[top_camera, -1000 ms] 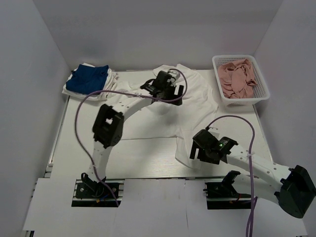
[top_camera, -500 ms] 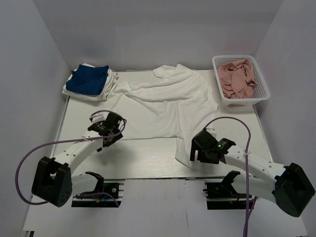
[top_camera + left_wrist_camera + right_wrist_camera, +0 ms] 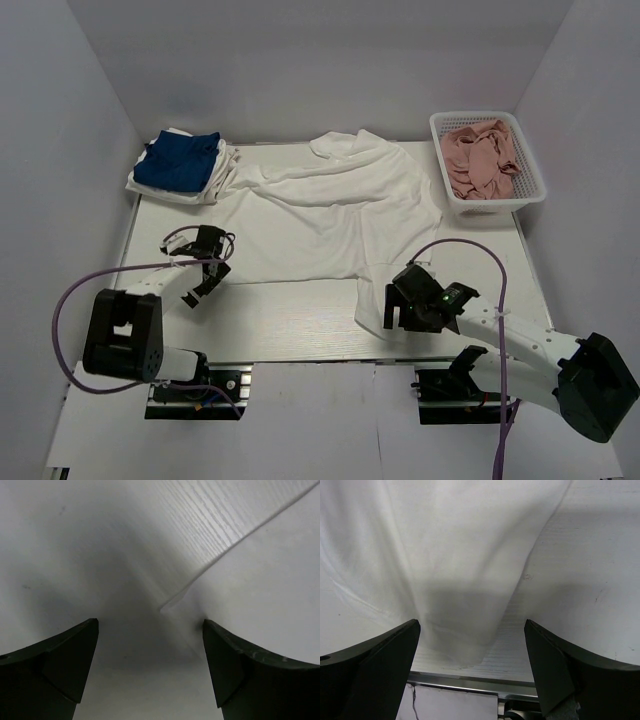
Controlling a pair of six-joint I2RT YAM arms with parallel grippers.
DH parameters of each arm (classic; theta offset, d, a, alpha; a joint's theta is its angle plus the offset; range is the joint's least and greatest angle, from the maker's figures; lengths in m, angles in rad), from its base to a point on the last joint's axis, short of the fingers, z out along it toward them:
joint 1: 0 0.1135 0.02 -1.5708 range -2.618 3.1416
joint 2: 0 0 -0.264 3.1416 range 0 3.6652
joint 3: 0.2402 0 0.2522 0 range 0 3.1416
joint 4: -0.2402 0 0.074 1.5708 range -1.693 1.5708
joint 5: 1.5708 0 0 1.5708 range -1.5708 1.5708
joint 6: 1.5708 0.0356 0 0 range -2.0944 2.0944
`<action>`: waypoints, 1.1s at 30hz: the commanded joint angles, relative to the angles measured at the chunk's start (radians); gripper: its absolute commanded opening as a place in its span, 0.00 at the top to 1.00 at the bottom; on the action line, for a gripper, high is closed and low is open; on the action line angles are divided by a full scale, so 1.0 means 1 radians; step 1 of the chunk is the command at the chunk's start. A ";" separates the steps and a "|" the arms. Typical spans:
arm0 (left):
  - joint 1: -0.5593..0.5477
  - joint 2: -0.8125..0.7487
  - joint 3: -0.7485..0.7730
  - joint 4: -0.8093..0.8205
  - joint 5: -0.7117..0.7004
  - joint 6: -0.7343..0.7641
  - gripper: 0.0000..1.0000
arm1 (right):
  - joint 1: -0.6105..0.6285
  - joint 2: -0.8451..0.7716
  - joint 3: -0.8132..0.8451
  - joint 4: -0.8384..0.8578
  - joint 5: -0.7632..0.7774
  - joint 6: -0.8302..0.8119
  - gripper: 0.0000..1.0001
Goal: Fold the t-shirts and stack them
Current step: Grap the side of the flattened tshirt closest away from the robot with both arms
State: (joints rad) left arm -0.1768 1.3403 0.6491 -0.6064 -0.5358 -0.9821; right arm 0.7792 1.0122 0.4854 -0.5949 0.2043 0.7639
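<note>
Lit evenly and softly from above. Wrist views dimmer, soft-focused; grey shadow over white t-shirt point(image 3: 455, 610), left view motion-streaked.

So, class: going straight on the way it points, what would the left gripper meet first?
Probably the hem corner of the large white cloth t-shirt, just ahead of the left gripper; depth is unclear, so possibly the white table.

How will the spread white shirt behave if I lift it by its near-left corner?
Probably floppy: the white shirt lies wrinkled and flat on the table, so lifting its corner would likely drag the rest behind. It looks thin and light, so it may slide and bunch. The open left gripper would catch only a thin edge, which might slip.
</note>
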 commanded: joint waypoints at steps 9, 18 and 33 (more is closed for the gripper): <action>0.082 0.068 -0.052 0.158 0.172 0.049 0.50 | 0.014 -0.109 0.084 0.029 0.052 -0.262 0.10; 0.112 0.040 -0.062 0.148 0.191 0.059 1.00 | 0.078 -0.031 0.128 0.063 -0.114 -0.377 0.10; 0.112 -0.085 -0.118 0.059 0.218 0.020 1.00 | 0.157 0.176 0.029 0.086 -0.022 -0.210 0.31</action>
State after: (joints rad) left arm -0.0673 1.2888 0.5739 -0.4599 -0.3492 -0.9409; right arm 0.9249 1.1545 0.5396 -0.5289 0.1459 0.5026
